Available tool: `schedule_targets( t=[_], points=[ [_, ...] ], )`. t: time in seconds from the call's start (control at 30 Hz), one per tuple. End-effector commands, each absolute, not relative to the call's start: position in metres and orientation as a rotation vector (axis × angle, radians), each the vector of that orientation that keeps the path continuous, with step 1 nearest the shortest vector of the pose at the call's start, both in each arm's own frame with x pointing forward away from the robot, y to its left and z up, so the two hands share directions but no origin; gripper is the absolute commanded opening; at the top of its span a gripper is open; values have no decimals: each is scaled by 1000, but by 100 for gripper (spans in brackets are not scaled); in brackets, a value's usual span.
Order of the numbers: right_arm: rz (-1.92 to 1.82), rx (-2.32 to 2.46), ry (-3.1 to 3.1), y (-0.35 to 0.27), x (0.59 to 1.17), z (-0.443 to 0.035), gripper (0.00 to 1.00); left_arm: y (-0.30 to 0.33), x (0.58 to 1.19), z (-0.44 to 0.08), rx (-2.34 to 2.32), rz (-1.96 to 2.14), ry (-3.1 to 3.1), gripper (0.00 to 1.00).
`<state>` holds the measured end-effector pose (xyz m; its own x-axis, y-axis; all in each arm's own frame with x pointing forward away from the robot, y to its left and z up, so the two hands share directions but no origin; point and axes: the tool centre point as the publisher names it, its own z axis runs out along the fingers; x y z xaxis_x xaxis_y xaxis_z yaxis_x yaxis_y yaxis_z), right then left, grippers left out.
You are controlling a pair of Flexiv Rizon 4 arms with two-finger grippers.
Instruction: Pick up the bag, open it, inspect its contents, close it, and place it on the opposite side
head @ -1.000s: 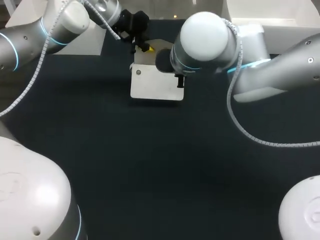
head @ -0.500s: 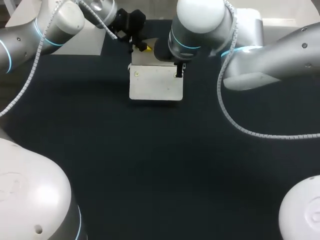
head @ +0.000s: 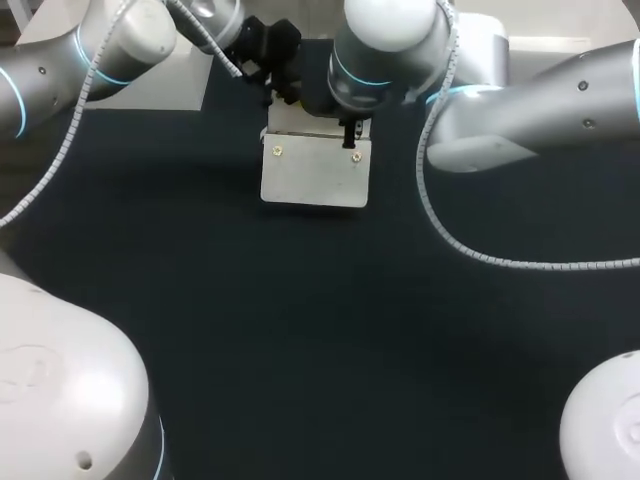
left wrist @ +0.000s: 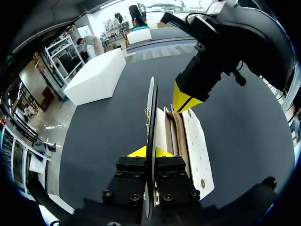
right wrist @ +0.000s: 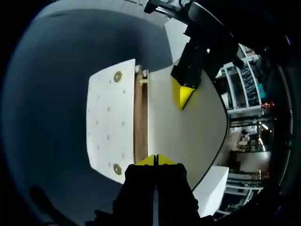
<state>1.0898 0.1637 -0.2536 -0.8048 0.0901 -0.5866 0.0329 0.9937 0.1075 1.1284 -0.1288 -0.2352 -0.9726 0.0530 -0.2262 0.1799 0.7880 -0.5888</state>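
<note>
Pinching the bag's raised flap between closed yellow tips, the left pincer meets that flap edge-on in its own wrist view. Just beside the flap the brown lining lies exposed, and ahead stands the right pincer. In the right wrist view that pincer's tips meet at the lining's near end. Beside it lies the front panel with two brass snaps.

On the tabletop the bag lies toward 12 o'clock. The left arm comes in from 10 o'clock and the right arm from 2 o'clock.

Since a second ago the right arm's wrist has drawn toward 12 o'clock. That uncovers a second snap at the panel's 1 o'clock corner and hides the left pincer's yellow tip. The bag has kept its place.

The head view hides both pincers' tips and the lining. Only the wrist views show them.
</note>
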Motion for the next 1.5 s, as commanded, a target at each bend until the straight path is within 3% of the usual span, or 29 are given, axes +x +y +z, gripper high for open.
schedule_targets(
  t=[0.03, 0.57, 1.5],
  points=[
    [93, 91, 2518, 167, 1098, -260, 0, -129, 1128, -233, 166, -964, 2782, 0],
    [128, 115, 2573, 162, 1115, -283, 0, -127, 1126, -233, 136, -1047, 2769, 0],
    [141, 91, 2630, 161, 1085, -298, 0, -128, 1150, -231, -39, -1172, 2772, 0]
  ],
)
